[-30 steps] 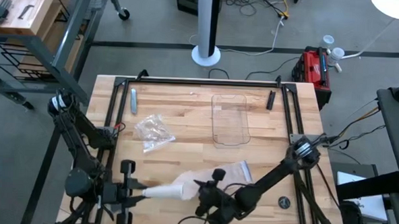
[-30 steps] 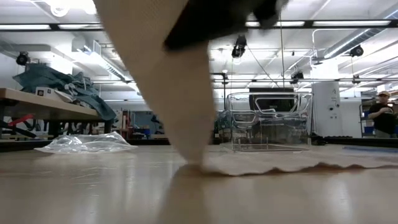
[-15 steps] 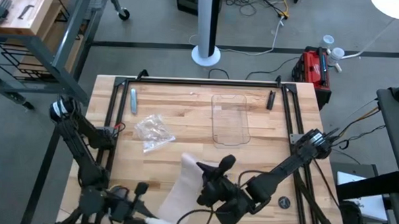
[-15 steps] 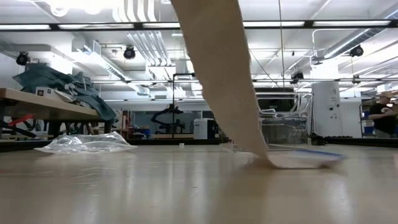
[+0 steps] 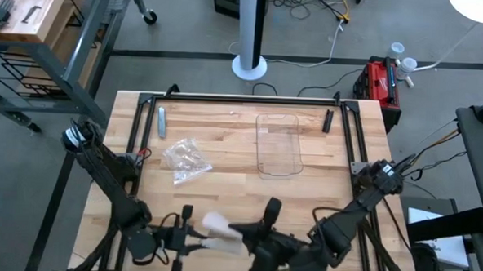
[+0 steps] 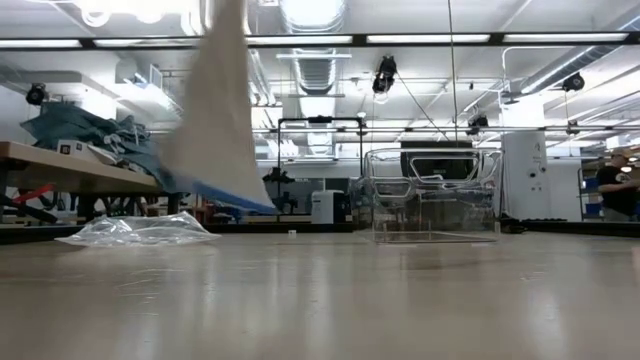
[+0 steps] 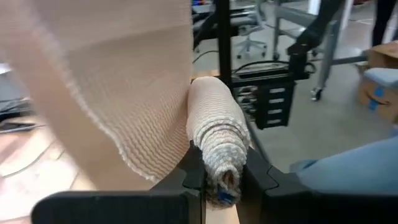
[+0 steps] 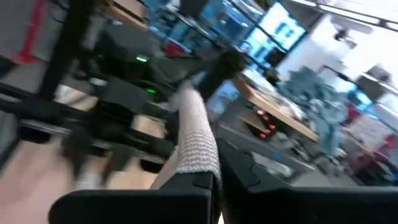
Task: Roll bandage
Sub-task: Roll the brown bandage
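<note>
Left pincer (image 7: pixel 222 177) and right pincer (image 8: pixel 208 180) both clamp the bandage (image 7: pixel 214 124).

1. Both tools crowd the counter's (image 5: pixel 223 184) near edge: left tool (image 5: pixel 189 241) and right tool (image 5: pixel 241 231) each pinch the bandage (image 5: pixel 219 227), blocking passage there
2. Wrapper (image 5: pixel 184 160) and clear tray (image 5: pixel 279 144) sit well apart; bare wood lies between them

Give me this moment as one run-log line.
left gripper: shut on bandage roll | right gripper: shut on its loose tail | tail: off table, blue edge | wrapper, tray: untouched
</note>
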Robot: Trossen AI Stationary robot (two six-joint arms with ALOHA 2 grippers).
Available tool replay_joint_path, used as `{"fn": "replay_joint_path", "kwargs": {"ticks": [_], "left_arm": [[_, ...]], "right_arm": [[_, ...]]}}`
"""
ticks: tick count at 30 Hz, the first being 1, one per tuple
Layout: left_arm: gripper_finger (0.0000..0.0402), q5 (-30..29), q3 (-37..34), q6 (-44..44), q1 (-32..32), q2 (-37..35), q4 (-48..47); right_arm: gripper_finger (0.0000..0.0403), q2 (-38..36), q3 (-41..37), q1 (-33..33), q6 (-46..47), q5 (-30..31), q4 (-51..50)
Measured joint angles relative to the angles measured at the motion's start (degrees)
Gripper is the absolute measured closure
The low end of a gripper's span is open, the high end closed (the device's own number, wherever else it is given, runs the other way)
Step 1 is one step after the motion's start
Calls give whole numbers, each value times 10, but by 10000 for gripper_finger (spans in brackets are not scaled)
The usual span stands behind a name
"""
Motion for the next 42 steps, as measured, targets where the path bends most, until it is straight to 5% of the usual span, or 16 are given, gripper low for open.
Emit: {"fn": "replay_joint_path", "kwargs": {"ticks": [10, 21, 28, 42], "left_arm": [[367, -181, 0, -22, -1, 0, -67], [367, -344, 1, 98, -22, 0, -65], [367, -423, 26, 206, -29, -5, -55], [367, -430, 155, 425, -20, -18, -54]], "right_arm": [[392, 1, -31, 43, 140, -70, -2], [235, 1, -139, 44, 338, -207, 27], [185, 1, -184, 42, 423, -230, 39], [151, 1, -234, 40, 560, -246, 38]]}}
